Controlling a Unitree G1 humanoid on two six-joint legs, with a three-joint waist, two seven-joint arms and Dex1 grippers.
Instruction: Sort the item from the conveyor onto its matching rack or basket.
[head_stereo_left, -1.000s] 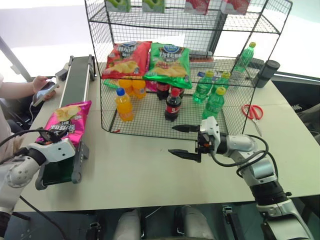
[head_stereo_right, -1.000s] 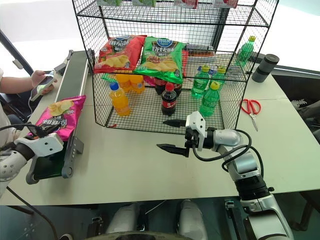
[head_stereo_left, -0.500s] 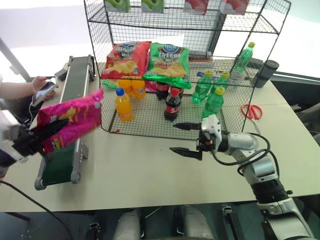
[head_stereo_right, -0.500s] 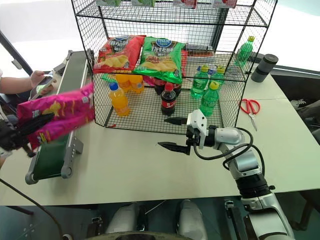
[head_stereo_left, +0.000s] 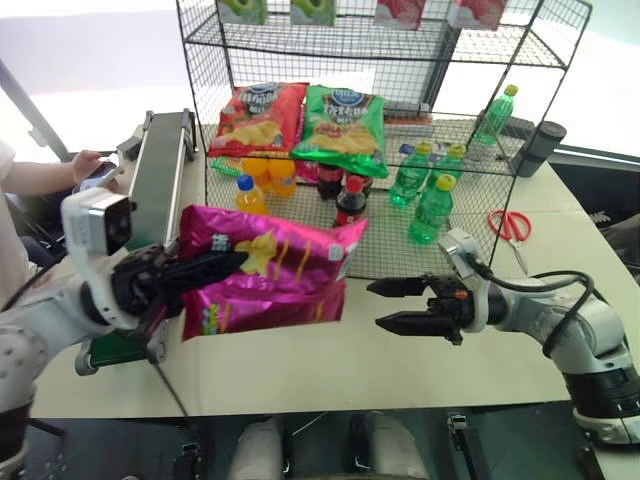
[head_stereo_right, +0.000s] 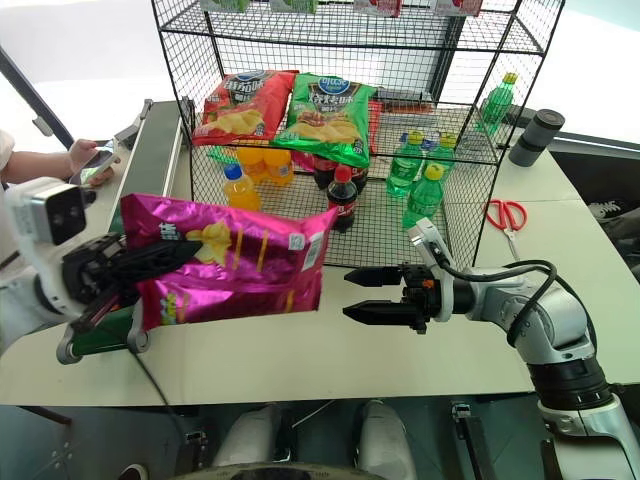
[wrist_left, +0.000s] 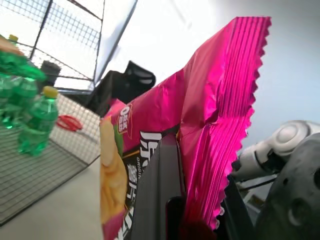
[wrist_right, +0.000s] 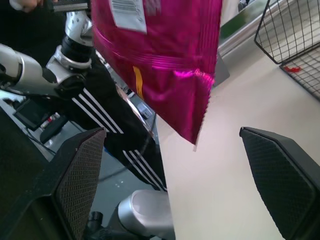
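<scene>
The item, a glossy magenta-pink chip bag (head_stereo_left: 270, 270), hangs in the air over the table in front of the rack, its printed face toward me. My left gripper (head_stereo_left: 232, 263) is shut on the bag's left edge; in the left wrist view a dark finger (wrist_left: 160, 190) presses the crimped seam of the bag (wrist_left: 215, 115). My right gripper (head_stereo_left: 377, 305) stands open just right of the bag, pointing at it without touching. In the right wrist view its wide-spread fingers (wrist_right: 75, 175) frame the bag's lower corner (wrist_right: 155, 60). The conveyor (head_stereo_left: 160, 170) runs along the left. The black wire rack (head_stereo_left: 470, 130) stands behind.
On the rack lie a red bag (head_stereo_left: 255, 115) and a green bag (head_stereo_left: 345, 120), with orange, cola and green bottles below. Red scissors (head_stereo_left: 508, 222) and a black cup (head_stereo_left: 545, 145) sit at the right. A person's hand with a phone (head_stereo_left: 85, 170) rests left of the conveyor.
My left arm has lifted the pink bag off the conveyor and swung it right and up, turning it to face me. My right gripper drew back a little and rolled, still open.
</scene>
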